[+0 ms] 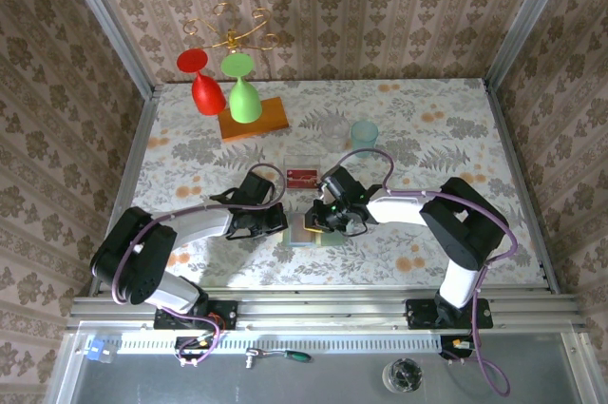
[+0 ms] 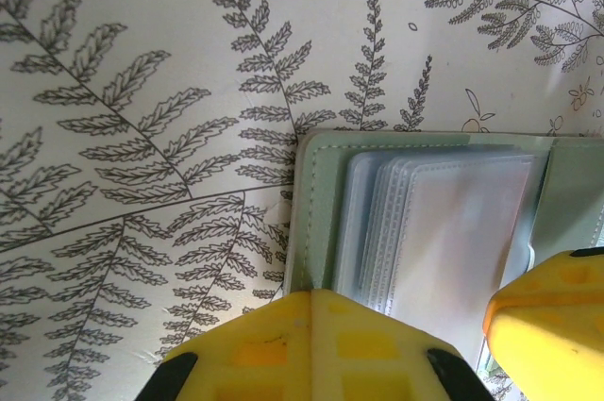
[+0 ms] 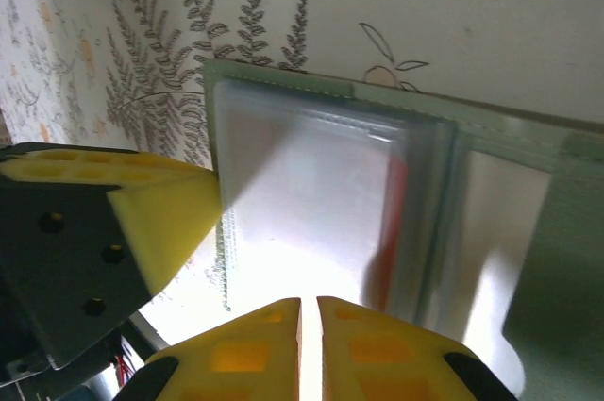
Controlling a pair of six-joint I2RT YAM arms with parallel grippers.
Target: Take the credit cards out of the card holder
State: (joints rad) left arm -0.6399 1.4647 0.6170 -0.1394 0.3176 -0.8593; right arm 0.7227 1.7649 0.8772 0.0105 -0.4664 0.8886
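Two grippers: both low over the open card holder (image 1: 309, 233), facing each other across it.
Left gripper (image 2: 420, 299): fingers nearly shut, both at the holder's green outer edge.
Right gripper (image 3: 309, 305): fingers drawn to a thin slit at the clear pockets' near edge; whether they pinch a leaf cannot be told.
Card in pocket (image 3: 396, 203): red, just ahead of the right fingers.
Loose red card (image 1: 302, 176): flat on the table (image 1: 427, 119) beyond both grippers, apart from the holder.
Teal cup (image 1: 364, 133): farther out, beyond the right gripper.
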